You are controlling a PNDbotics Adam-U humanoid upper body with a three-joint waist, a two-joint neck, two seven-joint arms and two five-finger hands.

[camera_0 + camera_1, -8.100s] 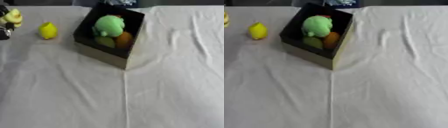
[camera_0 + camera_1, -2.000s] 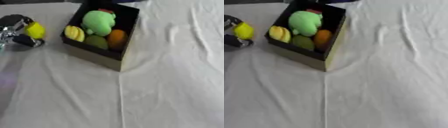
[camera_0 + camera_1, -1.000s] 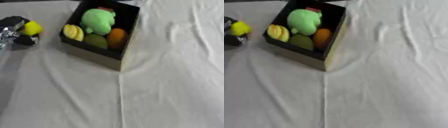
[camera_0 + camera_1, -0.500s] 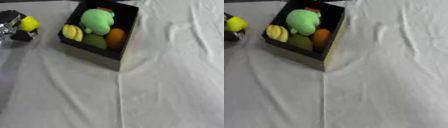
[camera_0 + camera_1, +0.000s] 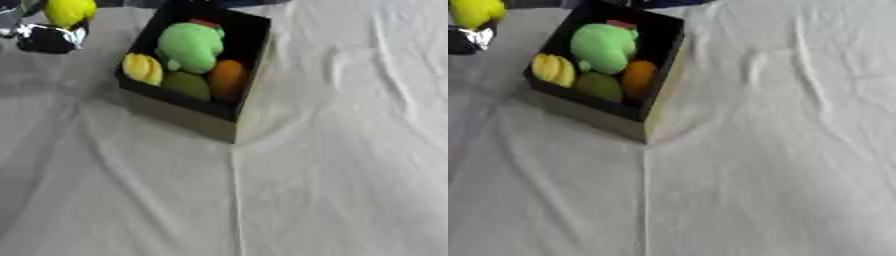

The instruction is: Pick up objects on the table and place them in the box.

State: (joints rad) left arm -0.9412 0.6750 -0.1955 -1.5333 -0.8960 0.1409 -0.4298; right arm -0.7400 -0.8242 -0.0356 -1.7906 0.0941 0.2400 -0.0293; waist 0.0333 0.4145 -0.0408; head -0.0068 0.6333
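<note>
**A:** What fills the view?

**B:** A white, wrinkled tablecloth (image 5: 332, 165) covers the whole table, with a straight crease running down from the box toward the near edge.

**A:** And the box?

**B:** A black-lined box (image 5: 248, 75) with tan outer walls sits at the upper left of centre, turned so one corner points toward the viewer. It is open on top.

**A:** What is inside?

**B:** A green plush toy (image 5: 190, 46) with a small red part at its top lies in the middle. A yellow banana-like piece (image 5: 142, 68) rests against the left wall, an orange round piece (image 5: 227, 78) is on the right, and a darker green piece (image 5: 185, 85) lies in front between them.

**A:** Where is the robot's hand?

**B:** The left hand (image 5: 48, 37), black and silver, shows at the upper left corner, just beside the box but apart from it. It holds a yellow lemon-shaped object (image 5: 70, 11) raised off the cloth, its fingers curled round it from below. The right hand appears in neither view.
</note>
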